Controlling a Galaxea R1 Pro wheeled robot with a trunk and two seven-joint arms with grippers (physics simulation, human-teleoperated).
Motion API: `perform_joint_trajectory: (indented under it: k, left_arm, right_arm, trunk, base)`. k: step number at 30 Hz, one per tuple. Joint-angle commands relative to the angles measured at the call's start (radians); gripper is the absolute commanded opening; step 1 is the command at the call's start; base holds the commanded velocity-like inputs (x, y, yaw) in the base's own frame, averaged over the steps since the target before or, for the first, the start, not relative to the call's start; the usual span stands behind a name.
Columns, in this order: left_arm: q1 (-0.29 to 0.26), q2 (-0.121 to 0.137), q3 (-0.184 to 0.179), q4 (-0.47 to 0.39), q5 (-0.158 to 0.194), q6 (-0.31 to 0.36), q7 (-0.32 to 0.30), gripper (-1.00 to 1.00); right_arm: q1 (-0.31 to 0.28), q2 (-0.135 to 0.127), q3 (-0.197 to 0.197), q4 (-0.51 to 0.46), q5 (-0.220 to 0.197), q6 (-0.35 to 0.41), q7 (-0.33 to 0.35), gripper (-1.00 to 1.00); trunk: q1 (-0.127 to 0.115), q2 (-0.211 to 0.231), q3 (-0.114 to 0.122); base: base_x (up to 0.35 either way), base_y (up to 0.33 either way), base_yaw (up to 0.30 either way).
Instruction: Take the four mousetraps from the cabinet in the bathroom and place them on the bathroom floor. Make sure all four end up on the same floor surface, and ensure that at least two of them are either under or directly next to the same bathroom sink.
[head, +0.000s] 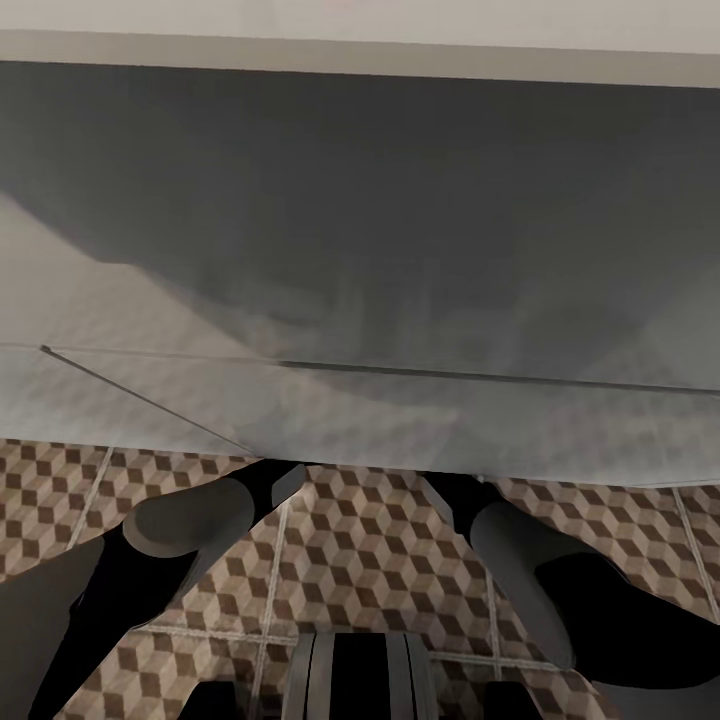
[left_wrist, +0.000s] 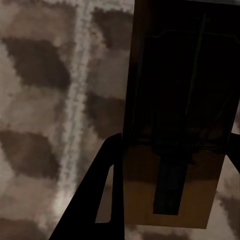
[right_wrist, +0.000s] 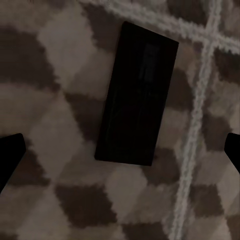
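The wide white wall-hung sink (head: 360, 250) is seen from above, both arms reaching under it to the cube-patterned tiled bathroom floor (head: 370, 550). One flat dark-brown mousetrap (right_wrist: 137, 95) is already laid there between the parted right hand's fingers (right_wrist: 10, 157). Another dark-brown mousetrap (left_wrist: 175, 150) is seen beside one left-hand finger (left_wrist: 107, 200); whether that hand is clamped on it cannot be told. Two traps are judged left.

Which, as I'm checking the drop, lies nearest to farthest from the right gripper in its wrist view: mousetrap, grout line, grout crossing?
1. Mousetrap, between the right gripper's fingers.
2. Grout line, beside it.
3. Grout crossing, past its far end.
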Motion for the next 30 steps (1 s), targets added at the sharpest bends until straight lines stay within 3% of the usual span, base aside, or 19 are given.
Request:
perform_joint_trajectory:
  k: [1,12,20,21,30]
  left_arm:
    - [-0.07,0.001,-0.004,-0.003,0.001,-0.001,0.009,-1.0]
    - [-0.068,0.001,0.044,-0.008,0.001,-0.015,0.003,-1.0]
    - [-0.066,0.004,0.049,-0.035,0.001,-0.097,0.002,-1.0]
    - [-0.01,0.01,0.052,-0.041,0.008,-0.103,-0.003,-1.0]
    - [0.019,0.005,0.06,-0.065,0.013,-0.129,-0.005,-1.0]
  right_arm:
    - [-0.077,0.0,0.012,-0.003,0.004,0.01,-0.004,1.0]
    - [-0.077,0.0,0.014,-0.005,0.004,0.01,-0.003,1.0]
    - [-0.077,0.001,0.015,-0.005,0.004,0.01,-0.002,1.0]
    - [-0.005,0.003,0.015,-0.005,0.004,0.004,-0.002,1.0]
    - [0.002,-0.001,0.023,-0.03,0.0,-0.019,-0.002,1.0]
  trunk:
    - [0.0,0.0,0.0]
    - [0.0,0.0,0.0]
    - [0.0,0.0,0.0]
    - [0.0,0.0,-0.001]
    - [0.0,0.0,-0.001]
  base:
    - [0.0,0.0,0.0]
    - [0.0,0.0,0.0]
    - [0.0,0.0,0.0]
    - [0.0,0.0,0.0]
    - [0.0,0.0,0.0]
